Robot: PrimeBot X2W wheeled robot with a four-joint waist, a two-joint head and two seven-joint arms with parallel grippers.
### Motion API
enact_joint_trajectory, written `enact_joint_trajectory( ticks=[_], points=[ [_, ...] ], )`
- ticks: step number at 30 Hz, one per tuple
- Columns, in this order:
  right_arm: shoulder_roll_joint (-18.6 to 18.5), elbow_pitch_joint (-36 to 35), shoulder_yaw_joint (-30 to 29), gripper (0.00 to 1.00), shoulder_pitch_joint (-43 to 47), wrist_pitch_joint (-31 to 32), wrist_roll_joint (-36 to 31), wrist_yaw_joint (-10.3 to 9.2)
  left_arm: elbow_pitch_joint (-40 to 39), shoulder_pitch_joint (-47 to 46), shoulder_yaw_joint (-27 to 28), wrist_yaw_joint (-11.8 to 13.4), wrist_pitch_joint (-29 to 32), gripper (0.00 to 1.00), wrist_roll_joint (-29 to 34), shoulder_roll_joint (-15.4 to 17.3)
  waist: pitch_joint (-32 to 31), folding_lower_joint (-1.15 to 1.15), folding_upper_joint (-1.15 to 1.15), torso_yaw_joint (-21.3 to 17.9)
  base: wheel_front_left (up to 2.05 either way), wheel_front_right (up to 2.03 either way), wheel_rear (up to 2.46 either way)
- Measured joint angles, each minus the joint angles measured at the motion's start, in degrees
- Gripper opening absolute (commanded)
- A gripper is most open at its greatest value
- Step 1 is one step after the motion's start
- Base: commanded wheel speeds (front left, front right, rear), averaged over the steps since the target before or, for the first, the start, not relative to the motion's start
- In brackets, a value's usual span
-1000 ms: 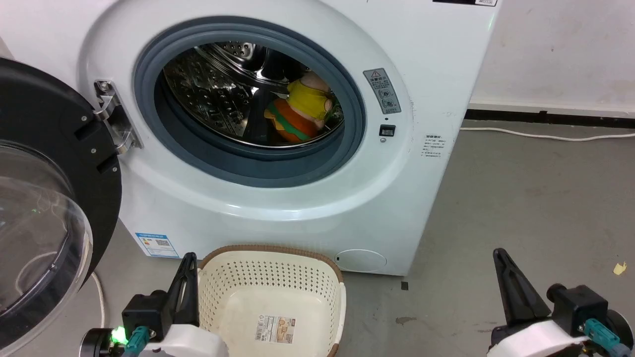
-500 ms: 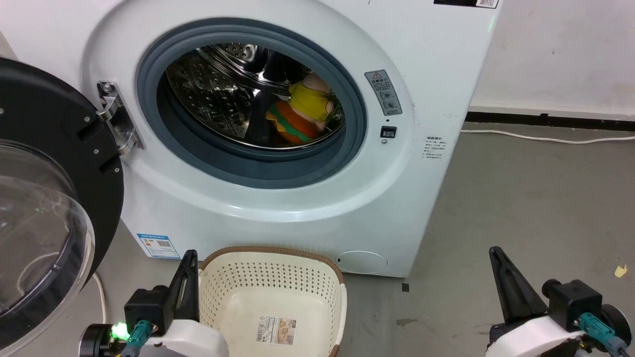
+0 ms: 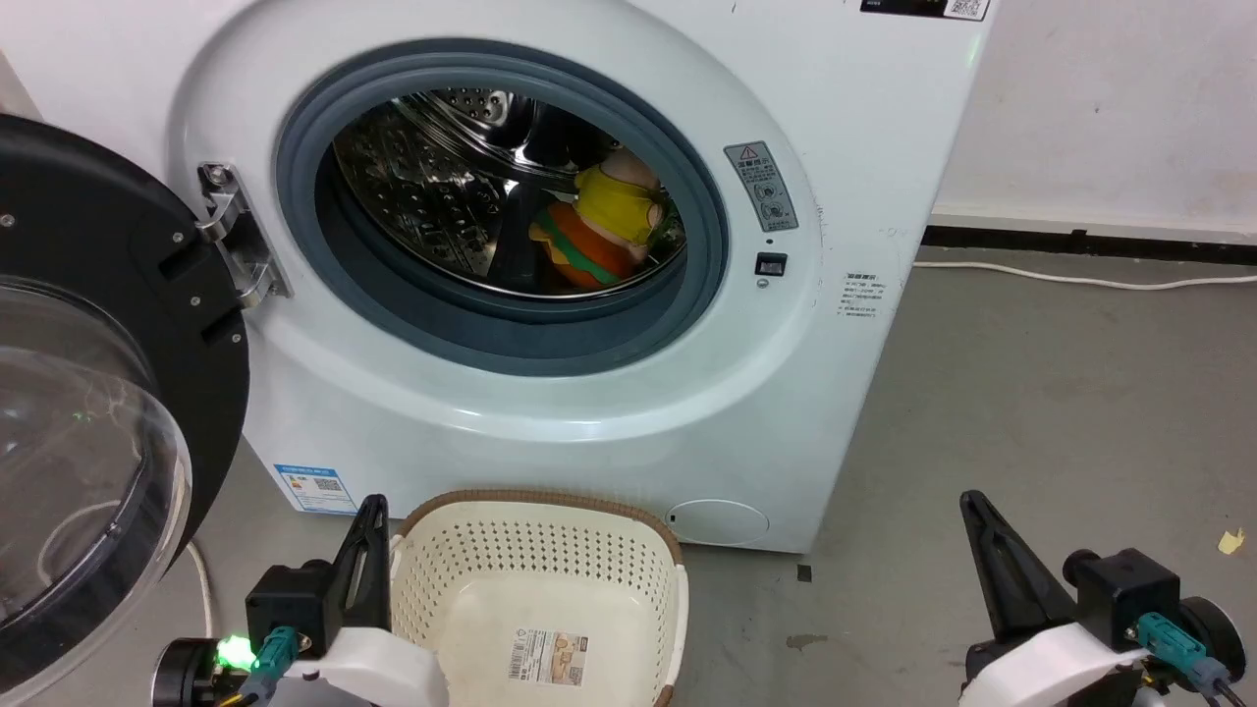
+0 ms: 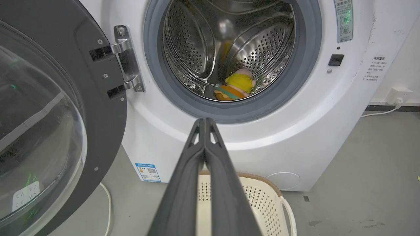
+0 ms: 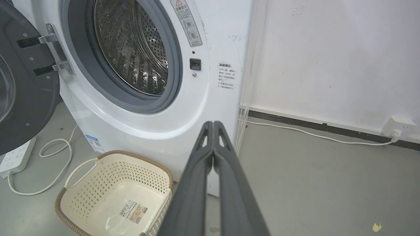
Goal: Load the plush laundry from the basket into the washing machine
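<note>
So the plush laundry (image 3: 594,231) is sitting inside the washing machine (image 3: 550,412), a bit right of center in the steel drum (image 3: 422,187) in the upper middle of the head view, and the door (image 3: 118,324) hangs wide open along the left edge. The basket (image 3: 535,550) is on the floor (image 3: 1031,412) at bottom center, right in front of the washer, printed label (image 3: 545,656) showing on its bottom. Left gripper (image 4: 204,120) at lower left just beside the basket and right gripper (image 5: 213,123) at lower right over the floor both have their fingers pressed together, gripping nothing.
</note>
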Motion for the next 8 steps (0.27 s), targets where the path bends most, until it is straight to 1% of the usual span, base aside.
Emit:
enact_joint_trajectory(
  ticks=[8],
  points=[
    [0.0, -0.01, 0.0, 0.0, -0.04, 1.01, -0.59, 0.0, -0.18, -0.03, 0.37, -0.49, 0.94, 0.0, 0.56, -0.26, -0.18, -0.01, 0.0, 0.11, 0.0, 0.0, 0.0]
  ],
)
